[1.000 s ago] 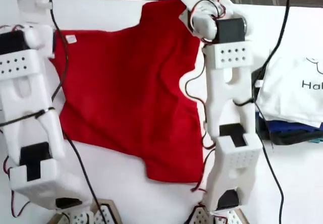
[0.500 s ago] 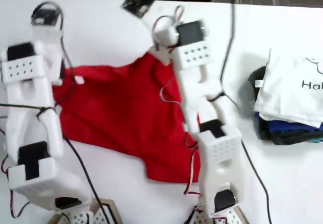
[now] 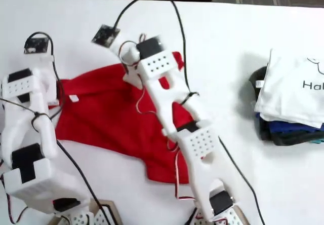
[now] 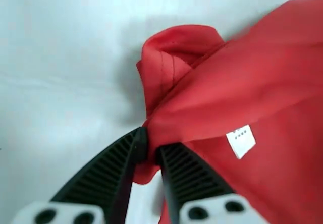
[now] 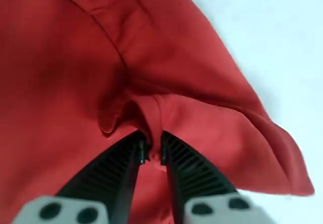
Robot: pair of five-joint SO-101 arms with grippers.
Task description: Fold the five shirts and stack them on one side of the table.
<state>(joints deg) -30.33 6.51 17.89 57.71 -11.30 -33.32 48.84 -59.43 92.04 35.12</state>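
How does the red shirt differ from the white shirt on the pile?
The red shirt lies rumpled mid-table; the white shirt is folded flat on a pile of darker shirts. The left tool and the right tool each pinch the red shirt; no tool touches the white shirt. The white shirt has dark print, the red shirt a small white tag. Both lie on the table.

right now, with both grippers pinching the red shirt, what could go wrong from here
1. The left gripper holds only a thin bunched edge of the red shirt at its tips, so the cloth may slip out.
2. The right gripper also pinches just a small fold, so the fold could land uneven.
3. The right arm lies across the shirt and might drag or rumple it.
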